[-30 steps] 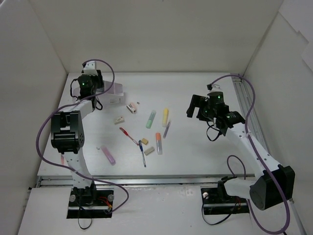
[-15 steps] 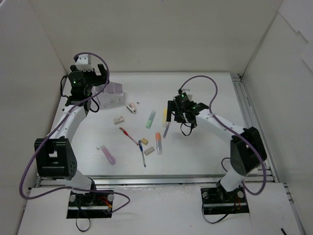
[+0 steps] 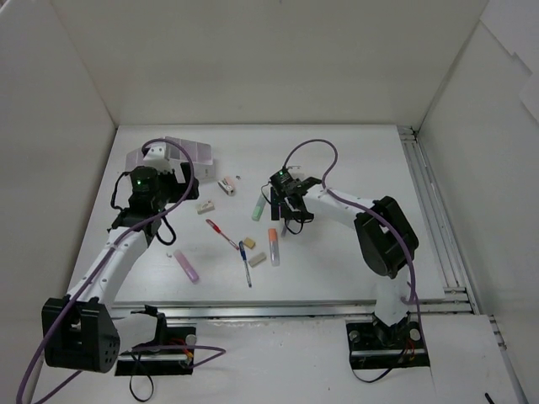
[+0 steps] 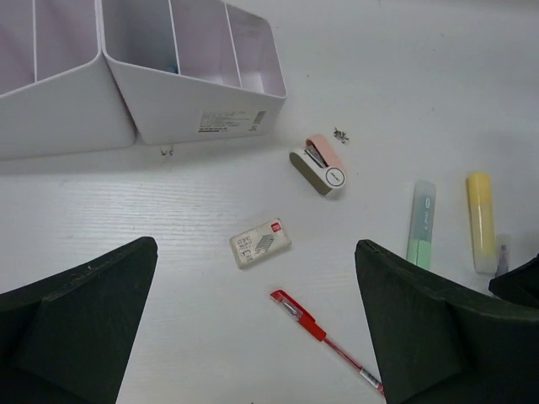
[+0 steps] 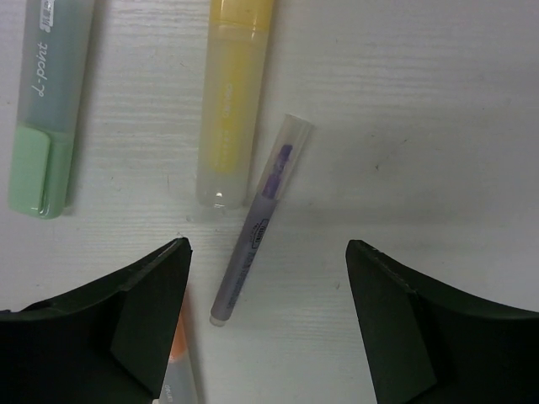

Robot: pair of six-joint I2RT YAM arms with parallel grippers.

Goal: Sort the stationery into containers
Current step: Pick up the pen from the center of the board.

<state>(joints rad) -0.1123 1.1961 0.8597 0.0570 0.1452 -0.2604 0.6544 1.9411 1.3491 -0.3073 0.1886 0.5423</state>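
Over the worktop (image 3: 345,160), the right gripper (image 5: 265,252) hangs wide open above a purple pen (image 5: 253,227); the left gripper (image 4: 255,248) gapes wide above an eraser (image 4: 261,242), near the box (image 4: 194,109).

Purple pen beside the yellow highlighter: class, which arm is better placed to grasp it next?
Right. The right gripper hangs open directly over the purple pen; the left gripper is over by the eraser.

white table (image 3: 354,151) | plain white walls (image 3: 278,59) | even light
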